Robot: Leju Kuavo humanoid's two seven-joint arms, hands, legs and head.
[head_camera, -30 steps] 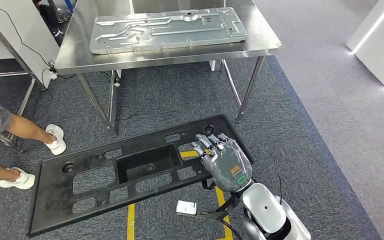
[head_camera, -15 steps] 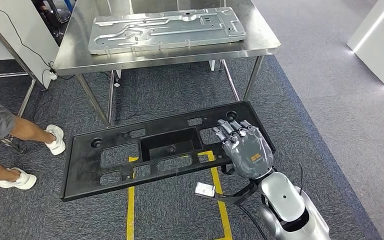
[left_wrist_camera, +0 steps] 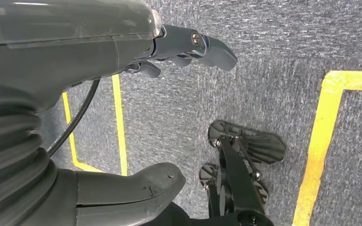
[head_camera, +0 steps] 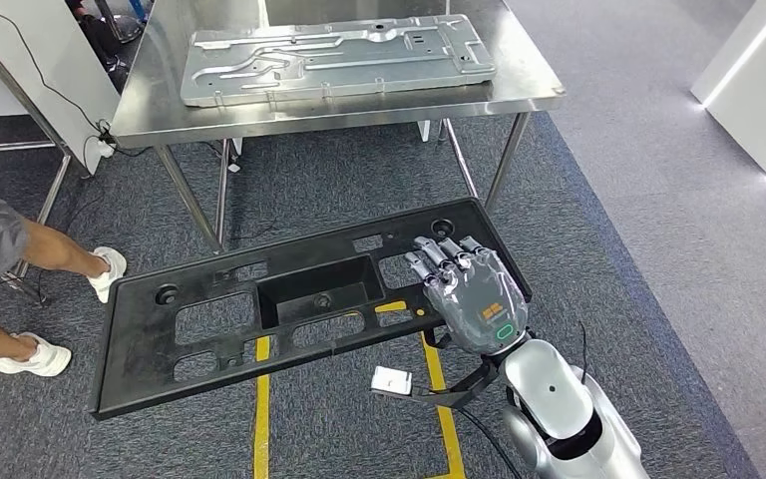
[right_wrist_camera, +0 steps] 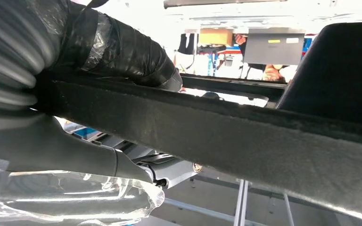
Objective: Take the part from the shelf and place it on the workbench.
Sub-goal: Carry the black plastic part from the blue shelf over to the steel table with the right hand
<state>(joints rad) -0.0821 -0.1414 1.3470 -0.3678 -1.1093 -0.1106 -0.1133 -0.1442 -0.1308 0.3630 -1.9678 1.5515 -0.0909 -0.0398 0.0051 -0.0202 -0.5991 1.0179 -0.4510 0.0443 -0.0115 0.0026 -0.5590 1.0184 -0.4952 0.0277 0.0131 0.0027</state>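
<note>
1. Above the grey carpet, the black part (head_camera: 289,319) hangs short of the steel workbench (head_camera: 529,85), its long axis running left to right, its left end dipping lower and nearer.
2. Right hand (head_camera: 474,294) grips its right end, fingers (head_camera: 439,261) over the top face.
3. Left hand (left_wrist_camera: 75,108) holds nothing, fingers apart.
4. A silver stamped panel (head_camera: 334,55) lies on the workbench.

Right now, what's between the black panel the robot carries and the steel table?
In the head view, just bare grey carpet separates the black panel from the steel table.
</note>
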